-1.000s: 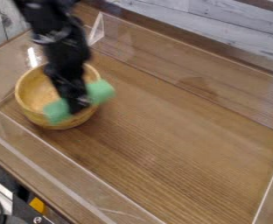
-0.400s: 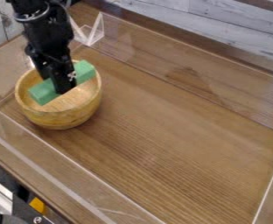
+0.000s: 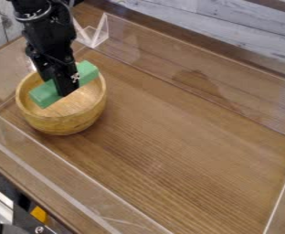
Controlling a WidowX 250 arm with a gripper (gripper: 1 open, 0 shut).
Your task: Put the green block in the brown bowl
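Green shows against pale brown wood in the camera view: the green block (image 3: 47, 94) is clenched in the fingers (image 3: 67, 84), slanting over the brown bowl (image 3: 69, 122), within its rim as seen from here. Whether it touches the inside, I cannot tell. The bowl stands upright on the desk (image 3: 182, 146). Carrying the block to the bowl looks done; what seems left is lowering it if needed, letting go and backing the arm (image 3: 52, 44) away.

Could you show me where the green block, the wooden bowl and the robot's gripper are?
Green block (image 3: 47, 94): camera view, on its lower-left end.
Wooden bowl (image 3: 68, 122): camera view, outer front wall.
Gripper (image 3: 63, 84): camera view, between its fingertips.
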